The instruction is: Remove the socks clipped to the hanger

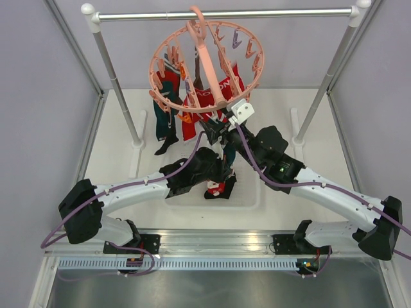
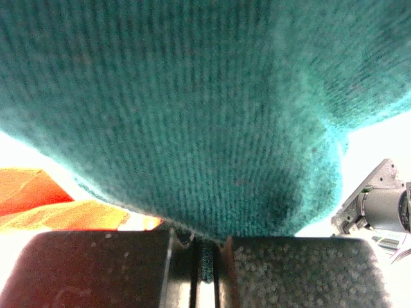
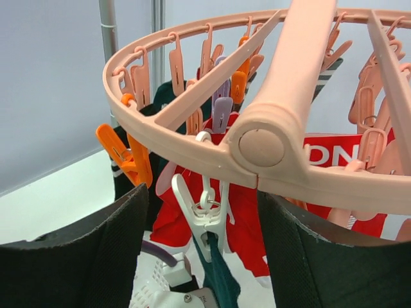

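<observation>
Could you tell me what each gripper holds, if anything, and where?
The left gripper pinches the teal sock by its lower edge. The right gripper holds nothing; its open jaws flank the white clip.

1 pink hanger (image 1: 154,74), 1 grey rail (image 1: 225,14), 2 arms (image 1: 128,191), approx 5 socks (image 1: 191,125) visible, exact no. unclear.

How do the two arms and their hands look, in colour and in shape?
Both the left arm and the right arm have white links, bulky black joints and a purple cable along them. The left hand and the right hand have black, rough-textured fingers.
</observation>
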You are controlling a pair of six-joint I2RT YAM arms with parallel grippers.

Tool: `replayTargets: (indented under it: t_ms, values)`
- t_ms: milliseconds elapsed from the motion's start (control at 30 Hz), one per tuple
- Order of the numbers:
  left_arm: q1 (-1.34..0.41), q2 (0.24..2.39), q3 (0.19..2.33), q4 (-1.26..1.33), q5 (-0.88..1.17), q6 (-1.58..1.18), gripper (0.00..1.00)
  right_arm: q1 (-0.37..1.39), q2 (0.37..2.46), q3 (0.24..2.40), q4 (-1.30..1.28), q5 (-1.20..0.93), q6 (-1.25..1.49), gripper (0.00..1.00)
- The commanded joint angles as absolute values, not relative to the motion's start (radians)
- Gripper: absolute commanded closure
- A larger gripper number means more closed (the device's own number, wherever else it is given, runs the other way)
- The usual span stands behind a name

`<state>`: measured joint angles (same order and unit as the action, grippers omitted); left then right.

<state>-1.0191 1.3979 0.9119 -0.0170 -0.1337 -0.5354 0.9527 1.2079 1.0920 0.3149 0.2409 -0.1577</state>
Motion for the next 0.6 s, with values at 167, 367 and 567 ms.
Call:
replayTargets:
  t_ms: [167,367,567]
  values:
    - [-1.029,1.381,0.933,-0.029,-0.155,-0.561,0.98,0.951,1.207,1.134,0.407,0.284,-0.138,0.39]
    - [-1.029,1.373,0.933,-0.032,-0.156,-0.560,0.98,0.951,1.207,1.131,0.411,0.293,-0.133,0.70]
    - [-1.029,1.364,0.931,-0.044,-0.166,-0.555,0.98,0.951,1.201,1.131,0.413,0.308,-0.130,0.90]
